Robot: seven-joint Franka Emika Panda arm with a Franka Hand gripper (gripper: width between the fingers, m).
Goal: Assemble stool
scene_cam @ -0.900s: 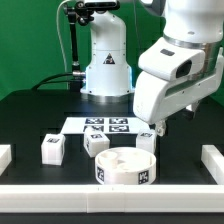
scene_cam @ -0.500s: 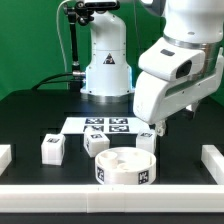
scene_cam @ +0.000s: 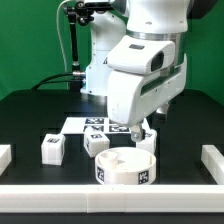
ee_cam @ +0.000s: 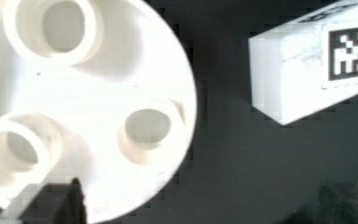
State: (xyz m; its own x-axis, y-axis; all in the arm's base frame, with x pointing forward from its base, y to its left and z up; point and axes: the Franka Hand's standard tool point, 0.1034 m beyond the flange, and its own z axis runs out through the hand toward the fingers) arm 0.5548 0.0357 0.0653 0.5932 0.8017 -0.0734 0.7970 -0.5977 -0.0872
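The round white seat disc lies at the table's front middle, its rim bearing tags. In the wrist view the seat disc shows its three round sockets. Leg blocks stand at the exterior view's left, near the middle, and just behind the seat; the last is partly hidden by the hand. One tagged leg block shows in the wrist view. My gripper hangs open and empty just above the seat's far edge; one finger overlaps the seat's rim.
The marker board lies behind the parts, in front of the robot base. White bars stand at the table's left and right edges and along the front.
The arm has swung toward the exterior view's left. The gripper now hangs over the seat's far edge and the block behind it. The parts have not moved.
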